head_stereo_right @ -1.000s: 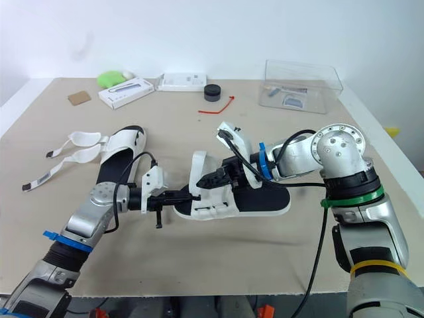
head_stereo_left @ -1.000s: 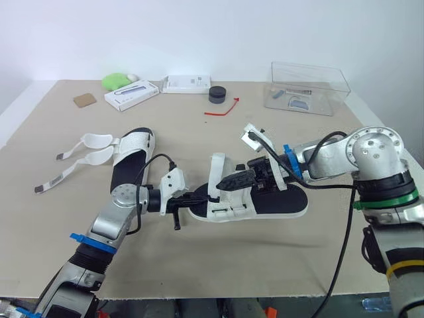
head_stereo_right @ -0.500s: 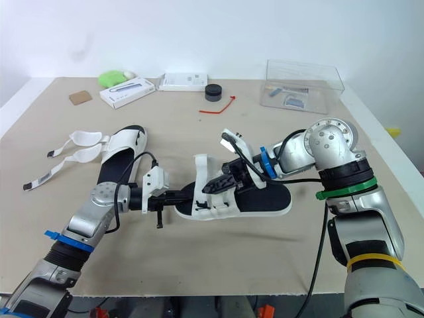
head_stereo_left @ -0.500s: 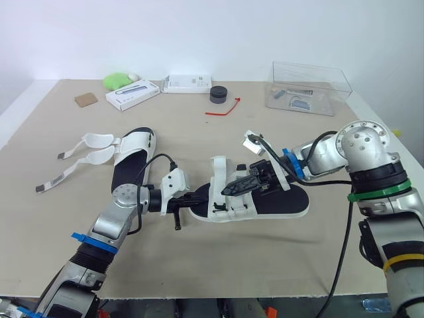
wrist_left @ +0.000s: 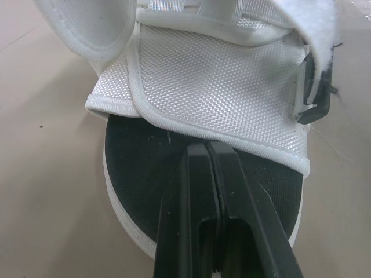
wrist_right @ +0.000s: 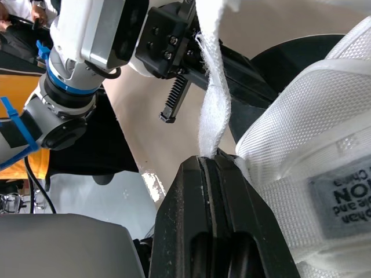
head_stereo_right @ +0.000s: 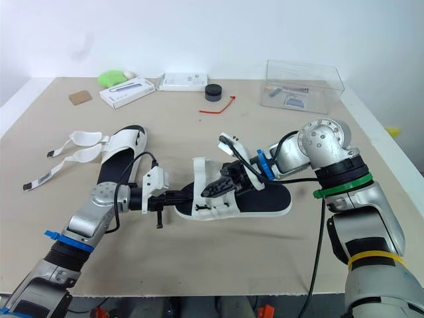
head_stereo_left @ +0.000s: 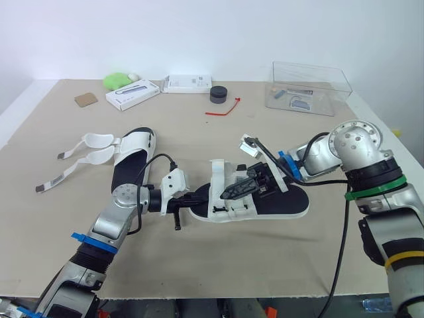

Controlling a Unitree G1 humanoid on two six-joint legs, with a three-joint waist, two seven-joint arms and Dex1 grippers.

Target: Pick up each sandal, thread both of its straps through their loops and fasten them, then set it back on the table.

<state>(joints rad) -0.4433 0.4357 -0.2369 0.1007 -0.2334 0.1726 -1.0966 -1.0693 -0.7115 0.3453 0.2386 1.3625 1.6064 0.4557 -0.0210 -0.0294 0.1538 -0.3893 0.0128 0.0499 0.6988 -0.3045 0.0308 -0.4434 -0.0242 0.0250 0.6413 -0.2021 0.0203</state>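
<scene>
A white sandal with a black insole (head_stereo_left: 286, 201) lies mid-table, toe pointing left. My left gripper (head_stereo_left: 199, 197) is shut on the toe end of its sole; in the left wrist view the fingers (wrist_left: 200, 174) press together on the black insole below the white upper (wrist_left: 220, 87). My right gripper (head_stereo_left: 229, 193) reaches over the sandal and is shut on a white strap (wrist_right: 212, 116) at the upper. The second sandal (head_stereo_left: 130, 159) lies at the left, its two straps (head_stereo_left: 79, 156) spread open on the table.
At the back stand a clear plastic box (head_stereo_left: 308, 87), a black round puck (head_stereo_left: 217, 95), a red tie (head_stereo_left: 222, 109), two white boxes (head_stereo_left: 131, 94) (head_stereo_left: 187, 83), a green object (head_stereo_left: 116, 81) and a brown square (head_stereo_left: 85, 100).
My right gripper has sunk a little with the strap toward the sandal's upper, and the right elbow has swung inward. The left arm and the other sandal have not moved.
</scene>
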